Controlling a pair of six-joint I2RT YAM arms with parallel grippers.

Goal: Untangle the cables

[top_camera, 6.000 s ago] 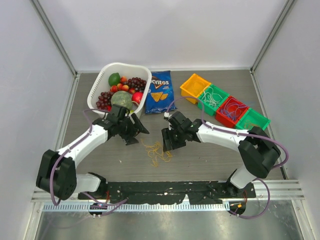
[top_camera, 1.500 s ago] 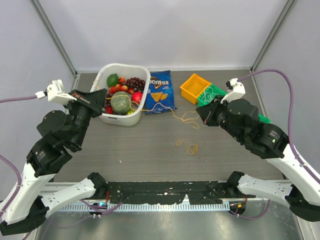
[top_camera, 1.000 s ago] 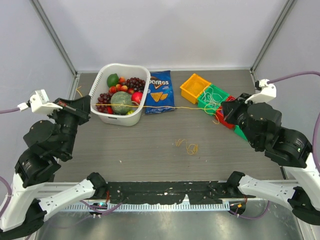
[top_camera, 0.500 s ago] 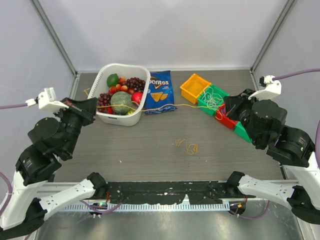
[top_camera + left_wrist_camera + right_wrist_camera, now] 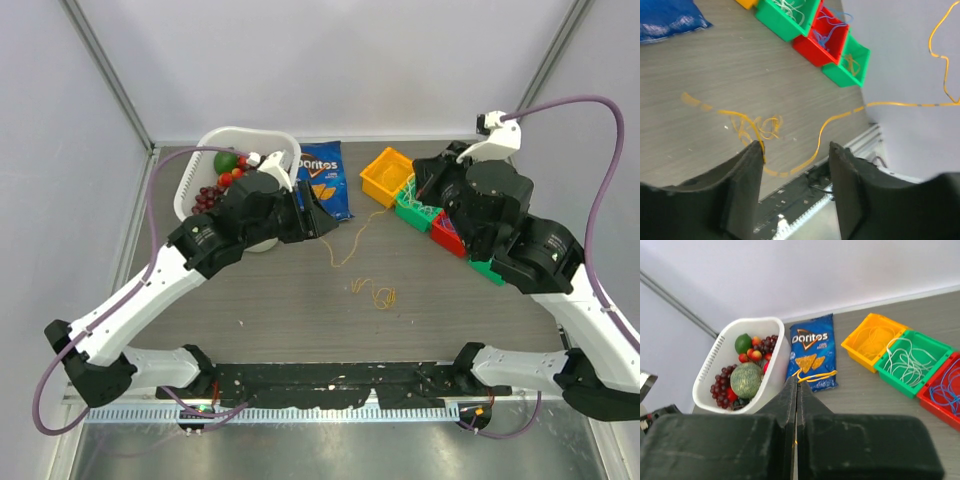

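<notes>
One yellow cable (image 5: 352, 232) hangs slack from my right gripper (image 5: 413, 186), which is raised over the bins, and sags through the air to my left gripper. In the right wrist view that gripper (image 5: 796, 382) is shut on the cable, whose short loop (image 5: 817, 375) pokes out past the tips. A small tangle of yellow cables (image 5: 375, 292) lies mid-table. My left gripper (image 5: 318, 215) hovers beside the chip bag. Its jaws (image 5: 795, 147) stand open, and the yellow strand (image 5: 816, 150) brushes one fingertip (image 5: 755, 150) and crosses the gap ungripped.
A white fruit basket (image 5: 192, 176) and a blue Doritos bag (image 5: 322, 175) sit at the back left. A diagonal row of bins runs at the right: orange (image 5: 388, 172), green (image 5: 412, 208), red (image 5: 445, 232), green (image 5: 490, 270), some holding sorted strings.
My left gripper has opened, let go of the yellow cable and swung in toward the centre. The cable, stretched taut before, now hangs slack from my right gripper.
</notes>
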